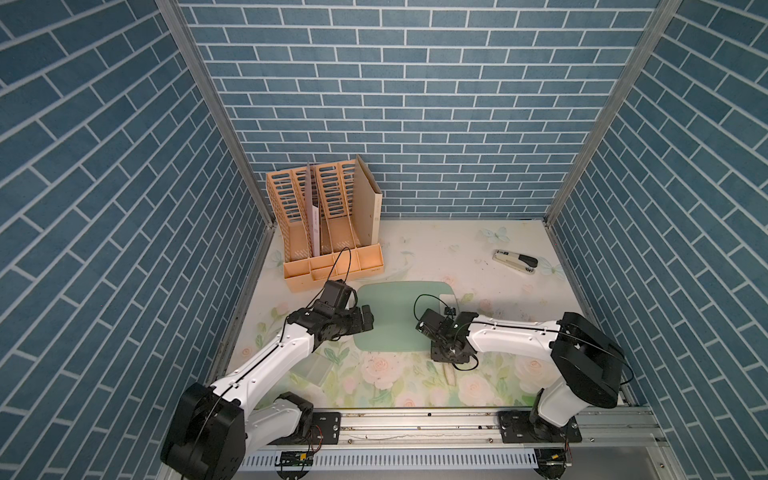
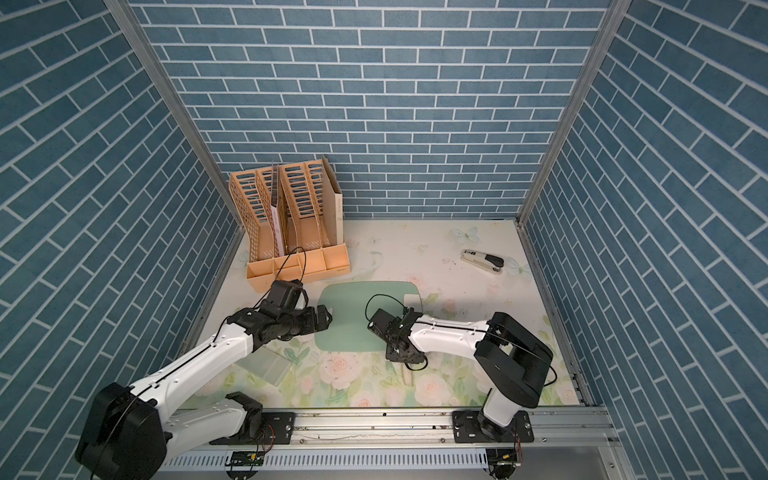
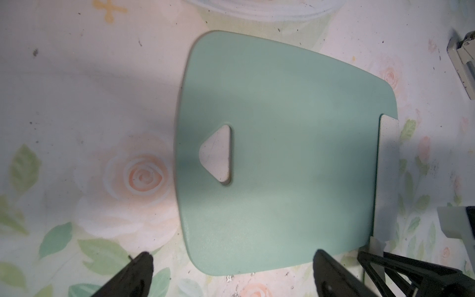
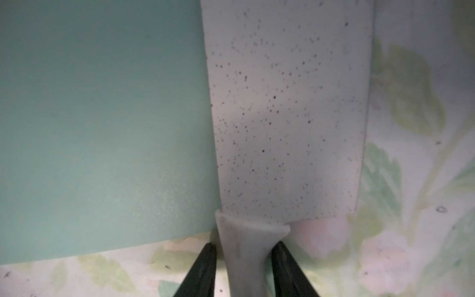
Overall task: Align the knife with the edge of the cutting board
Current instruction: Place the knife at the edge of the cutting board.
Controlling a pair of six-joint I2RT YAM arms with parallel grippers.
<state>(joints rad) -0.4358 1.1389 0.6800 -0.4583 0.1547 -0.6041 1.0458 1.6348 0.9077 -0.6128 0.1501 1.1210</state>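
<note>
Evidently nearly done: we find the speckled whitish cleaver-like knife (image 4: 288,115) flat along the right edge of the thin pale-green cutting board (image 4: 102,128). The right gripper (image 4: 244,246) stands parted around the handle (image 4: 244,272); the left gripper (image 3: 232,254) is wide and empty. Only withdrawal seems left.

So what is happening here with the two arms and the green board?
The right gripper straddles the handle of the knife, with its jaws slightly apart rather than clamped. The blade lies along one side of the cutting board, roughly parallel to that edge. The left gripper is poised wide open over the opposite side, near the board's hole, and holds nothing.
</note>
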